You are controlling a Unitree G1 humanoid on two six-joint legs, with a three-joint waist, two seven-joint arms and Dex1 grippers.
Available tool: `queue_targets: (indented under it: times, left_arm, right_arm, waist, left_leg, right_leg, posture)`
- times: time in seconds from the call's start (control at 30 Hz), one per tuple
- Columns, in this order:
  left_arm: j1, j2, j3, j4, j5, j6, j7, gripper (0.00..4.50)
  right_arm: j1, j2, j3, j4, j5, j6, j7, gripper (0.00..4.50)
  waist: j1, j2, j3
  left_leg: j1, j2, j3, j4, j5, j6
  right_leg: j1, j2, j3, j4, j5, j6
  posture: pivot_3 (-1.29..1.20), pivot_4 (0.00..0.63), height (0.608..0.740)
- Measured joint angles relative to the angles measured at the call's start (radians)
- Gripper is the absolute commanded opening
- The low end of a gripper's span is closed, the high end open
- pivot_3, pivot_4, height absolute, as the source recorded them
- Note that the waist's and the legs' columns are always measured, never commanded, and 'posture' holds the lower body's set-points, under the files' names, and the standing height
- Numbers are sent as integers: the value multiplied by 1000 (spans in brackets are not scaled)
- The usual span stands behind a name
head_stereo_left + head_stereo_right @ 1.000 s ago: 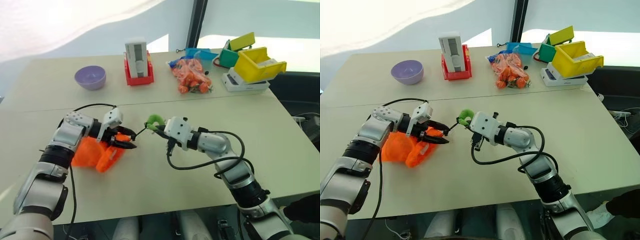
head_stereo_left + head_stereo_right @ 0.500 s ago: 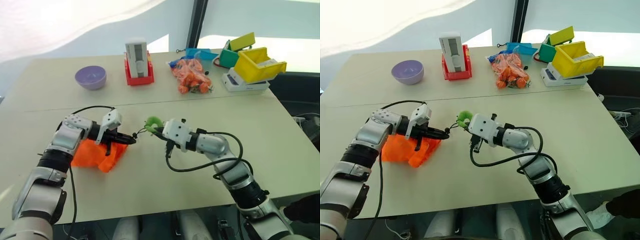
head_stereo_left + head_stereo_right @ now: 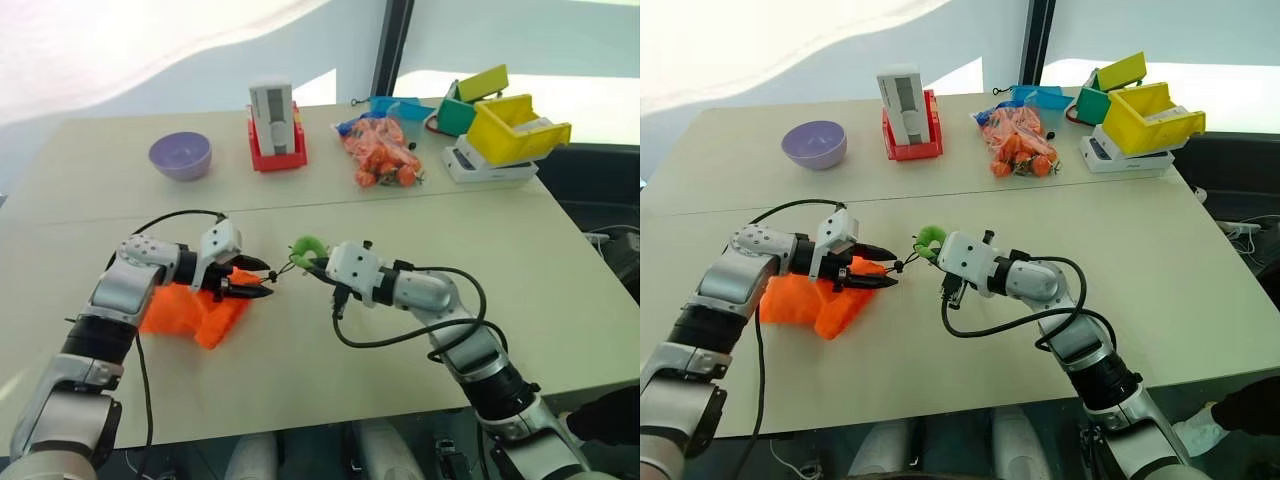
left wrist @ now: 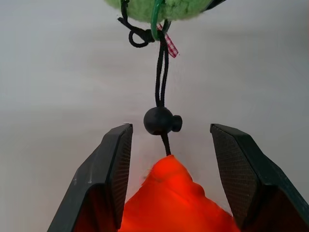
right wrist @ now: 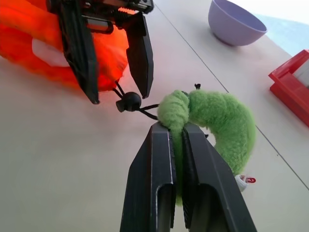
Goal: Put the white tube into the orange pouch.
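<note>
Where the beige bench [image 3: 330, 340] spreads across the frame, the orange pouch [image 3: 190, 312] lies at centre left, slumped flat on the surface. A pale patch shows through its fabric in the right wrist view, possibly the tube, though that cannot be settled. The left end effector [image 3: 258, 284] sits at the pouch's right edge with its two fingers spread apart, one on each side of the fabric tip and the black cord stopper [image 4: 161, 121], gripping nothing. Just right of it, at frame centre, the right end effector [image 5: 176, 133] is clamped narrow on the fuzzy green ring [image 5: 212, 123] at the cord's end. The cord [image 4: 161, 72] runs taut from ring to pouch. Along the upper frame stand a purple bowl [image 3: 181, 155], a white box in a red base [image 3: 274, 122], a bag of tomatoes [image 3: 382, 152] and coloured bins [image 3: 505, 125].
</note>
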Motion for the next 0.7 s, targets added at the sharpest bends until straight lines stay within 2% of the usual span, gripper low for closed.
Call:
queue_targets:
  times: [0.23, 0.7]
  left_arm:
    - [93, 9, 20, -129, 2, 7, 113, 2694]
    - [86, -33, 3, -100, 36, -55, 193, 2694]
  right_arm:
    - [-1, 0, -2, -1, 1, 2, 0, 0]
    - [-1, 0, -2, -6, 3, 11, 2, 0]
  waist:
    - [8, 0, 0]
    - [4, 0, 0]
  left_leg:
    - [0, -1, 0, 3, 0, 0]
    - [1, -1, 0, 3, 0, 0]
  right_leg:
    - [1, -1, 0, 2, 0, 0]
    - [1, 0, 0, 4, 0, 0]
  posture:
    - [0, 150, 740]
    - [0, 150, 740]
